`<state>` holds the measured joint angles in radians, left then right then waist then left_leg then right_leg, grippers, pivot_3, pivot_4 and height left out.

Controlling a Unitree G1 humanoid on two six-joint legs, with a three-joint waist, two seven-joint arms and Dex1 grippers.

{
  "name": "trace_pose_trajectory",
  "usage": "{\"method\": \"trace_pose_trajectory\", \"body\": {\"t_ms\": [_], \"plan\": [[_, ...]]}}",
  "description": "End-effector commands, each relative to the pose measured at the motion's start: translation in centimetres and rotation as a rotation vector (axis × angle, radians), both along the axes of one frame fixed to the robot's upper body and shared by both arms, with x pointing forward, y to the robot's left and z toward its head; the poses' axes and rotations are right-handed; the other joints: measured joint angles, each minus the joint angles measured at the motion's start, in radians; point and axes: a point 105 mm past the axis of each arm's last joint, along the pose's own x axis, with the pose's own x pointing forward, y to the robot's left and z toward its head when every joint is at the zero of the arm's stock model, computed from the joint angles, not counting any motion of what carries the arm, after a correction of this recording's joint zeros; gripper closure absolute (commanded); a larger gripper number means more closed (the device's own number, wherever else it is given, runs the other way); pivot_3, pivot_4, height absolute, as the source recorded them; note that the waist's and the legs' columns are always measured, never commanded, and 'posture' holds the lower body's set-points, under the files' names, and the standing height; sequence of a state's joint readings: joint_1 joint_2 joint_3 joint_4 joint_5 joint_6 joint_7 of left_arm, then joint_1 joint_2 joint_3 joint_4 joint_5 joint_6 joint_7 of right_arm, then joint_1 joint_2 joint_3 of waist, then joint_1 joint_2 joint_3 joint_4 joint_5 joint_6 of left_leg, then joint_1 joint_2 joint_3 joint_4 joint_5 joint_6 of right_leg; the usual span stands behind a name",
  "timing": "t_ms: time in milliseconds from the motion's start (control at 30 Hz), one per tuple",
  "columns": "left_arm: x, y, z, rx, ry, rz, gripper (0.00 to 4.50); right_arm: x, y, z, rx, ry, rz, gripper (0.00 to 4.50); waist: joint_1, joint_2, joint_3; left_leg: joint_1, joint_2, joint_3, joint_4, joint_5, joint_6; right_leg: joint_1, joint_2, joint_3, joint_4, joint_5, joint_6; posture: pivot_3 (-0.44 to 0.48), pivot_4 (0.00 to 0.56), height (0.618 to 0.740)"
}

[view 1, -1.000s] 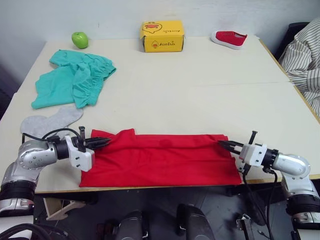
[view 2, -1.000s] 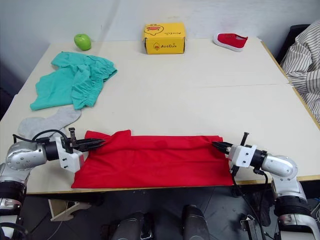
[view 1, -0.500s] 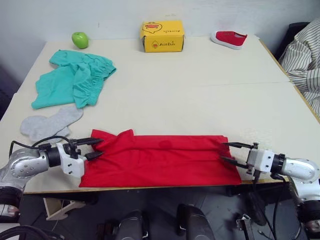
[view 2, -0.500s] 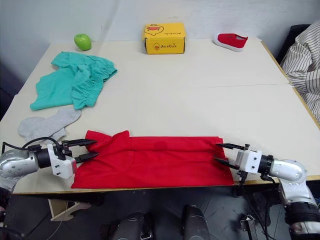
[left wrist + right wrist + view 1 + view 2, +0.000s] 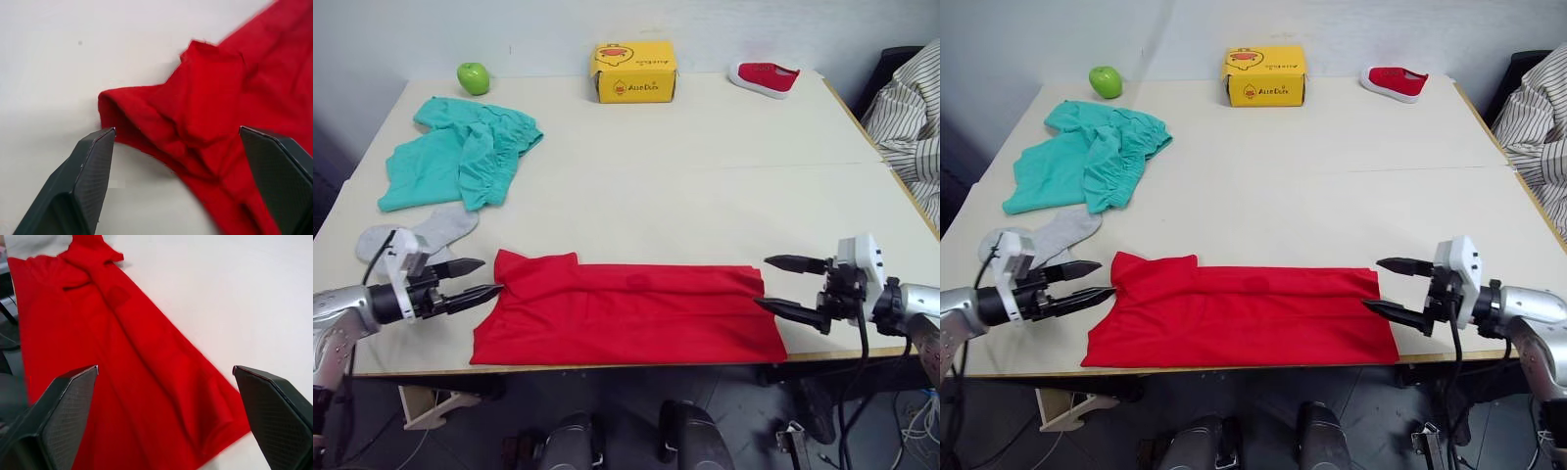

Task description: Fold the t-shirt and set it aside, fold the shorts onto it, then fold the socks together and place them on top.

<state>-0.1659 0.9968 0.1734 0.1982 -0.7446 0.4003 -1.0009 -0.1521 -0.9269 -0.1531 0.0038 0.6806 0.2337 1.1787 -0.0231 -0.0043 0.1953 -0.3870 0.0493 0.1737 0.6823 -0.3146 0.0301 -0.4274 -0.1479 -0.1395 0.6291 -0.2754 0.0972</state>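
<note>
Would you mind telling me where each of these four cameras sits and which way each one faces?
Left eye view: on the head, looking forward and down over the table; shows the left gripper and right gripper, both open, flanking the t-shirt.
Right eye view: beside it, same scene, slightly shifted.
Left wrist view: on the left wrist, looking along its fingers at the t-shirt's near end.
Right wrist view: on the right wrist, looking along the t-shirt's length.
Shared: all four show the t-shirt.
</note>
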Motion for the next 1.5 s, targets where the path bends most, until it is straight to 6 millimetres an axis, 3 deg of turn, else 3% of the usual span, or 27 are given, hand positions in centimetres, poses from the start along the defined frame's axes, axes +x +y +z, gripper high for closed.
{"method": "trace_pose_trajectory", "body": {"t_ms": [33,200,367,467,833,967,1267,1500], "plan": [[0.7,-1.6,0.6,-0.034,0.026,-0.028,0.29,0.4,1.4,0.9,0.013,-0.038,0.031,0.02,0.000,0.000,0.000,0.000,0.000,0.000,0.000,0.000,0.000,0.000,0.000,0.000,0.000,0.000,0.000,0.000,0.150,0.740],[2.1,-2.6,-0.3,0.039,0.001,-0.053,0.29,0.6,2.9,0.9,0.010,-0.072,0.073,0.02,-0.001,0.000,0.000,0.000,-0.001,0.001,0.000,-0.001,-0.001,0.000,0.001,0.000,0.000,0.000,0.000,0.000,0.150,0.740],[2.2,-2.8,-1.1,0.112,-0.028,-0.108,0.29,0.5,3.2,0.7,0.008,-0.082,0.085,0.02,-0.003,0.000,0.000,-0.001,-0.001,0.001,0.000,-0.001,-0.001,-0.001,0.001,0.000,0.000,0.000,0.000,0.000,0.150,0.740],[2.8,-2.8,-0.5,0.109,-0.112,-0.106,0.90,0.4,3.2,0.6,0.008,-0.083,0.082,0.00,-0.003,0.000,0.000,-0.001,0.000,0.001,0.000,-0.001,-0.001,-0.001,0.001,0.000,-0.001,0.000,0.000,0.000,0.150,0.740],[3.4,-2.7,0.0,0.138,-0.198,-0.152,4.45,0.2,2.9,0.3,-0.001,-0.083,0.072,0.00,-0.002,-0.001,-0.001,-0.001,-0.001,0.001,0.000,-0.001,0.000,-0.001,0.000,0.000,-0.001,0.000,0.000,0.000,0.150,0.740],[3.4,-3.0,1.1,0.168,-0.293,-0.194,4.45,0.0,2.7,0.1,-0.011,-0.078,0.063,0.00,-0.002,-0.001,-0.001,-0.001,-0.001,0.001,0.000,-0.001,0.000,-0.001,0.000,0.000,-0.001,0.000,0.000,0.000,0.150,0.740],[1.3,-4.9,1.7,0.491,-0.673,-0.450,4.45,-0.4,1.4,-0.7,-0.048,-0.061,0.013,0.00,-0.003,-0.001,-0.001,-0.001,-0.001,0.001,0.000,-0.001,0.000,-0.001,0.000,0.000,-0.001,0.000,0.000,0.000,0.150,0.740],[-2.7,-5.0,-1.4,0.787,-0.903,-0.766,4.45,-0.4,0.2,-1.2,-0.061,-0.048,-0.048,0.00,-0.005,-0.001,-0.001,0.000,0.000,0.001,0.000,-0.002,0.000,-0.001,0.000,-0.001,-0.002,0.000,0.000,0.000,0.150,0.740]]}}
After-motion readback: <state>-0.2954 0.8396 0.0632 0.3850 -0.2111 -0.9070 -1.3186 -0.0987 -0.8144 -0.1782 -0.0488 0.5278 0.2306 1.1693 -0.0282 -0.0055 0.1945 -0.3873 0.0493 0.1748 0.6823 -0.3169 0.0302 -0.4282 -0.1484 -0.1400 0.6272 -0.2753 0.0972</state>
